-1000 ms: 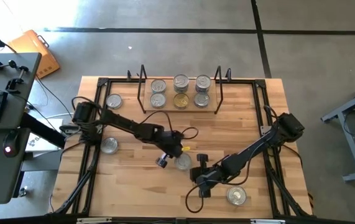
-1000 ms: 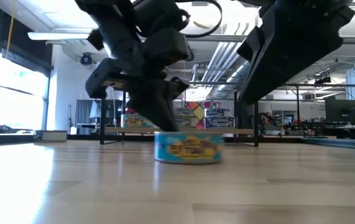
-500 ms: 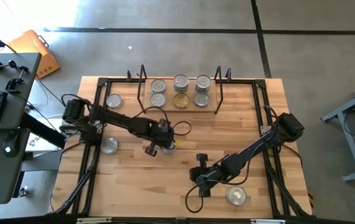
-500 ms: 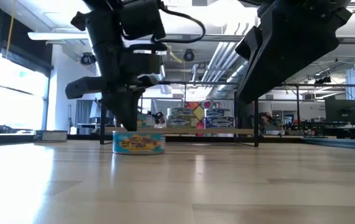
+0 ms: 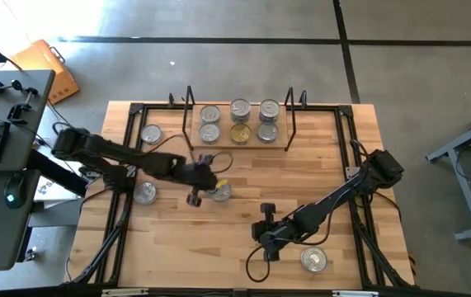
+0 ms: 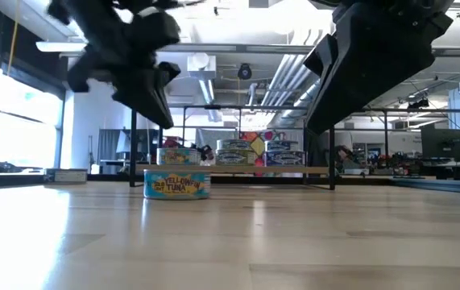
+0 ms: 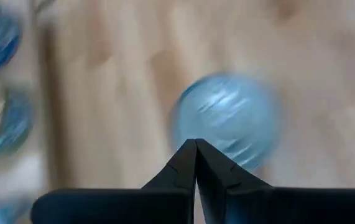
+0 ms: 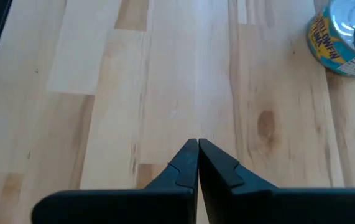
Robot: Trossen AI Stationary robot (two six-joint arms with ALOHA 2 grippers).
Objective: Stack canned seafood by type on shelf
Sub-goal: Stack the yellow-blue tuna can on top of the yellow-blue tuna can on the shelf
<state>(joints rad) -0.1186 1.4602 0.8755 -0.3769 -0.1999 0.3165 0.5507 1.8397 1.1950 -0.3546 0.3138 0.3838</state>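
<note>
High view shows you the left gripper [image 5: 195, 198] with fingers closed on nothing, just beside a tin [image 5: 221, 191] mid-table. Your right gripper [image 5: 266, 209], fingers closed and empty, hangs toward the near edge; eight tins stand on the shelf [image 5: 289, 142] at the far edge.

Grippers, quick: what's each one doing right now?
Left gripper: closed, holding nothing, above a silver-topped tin.
Right gripper: closed, empty, over bare tabletop.
</note>
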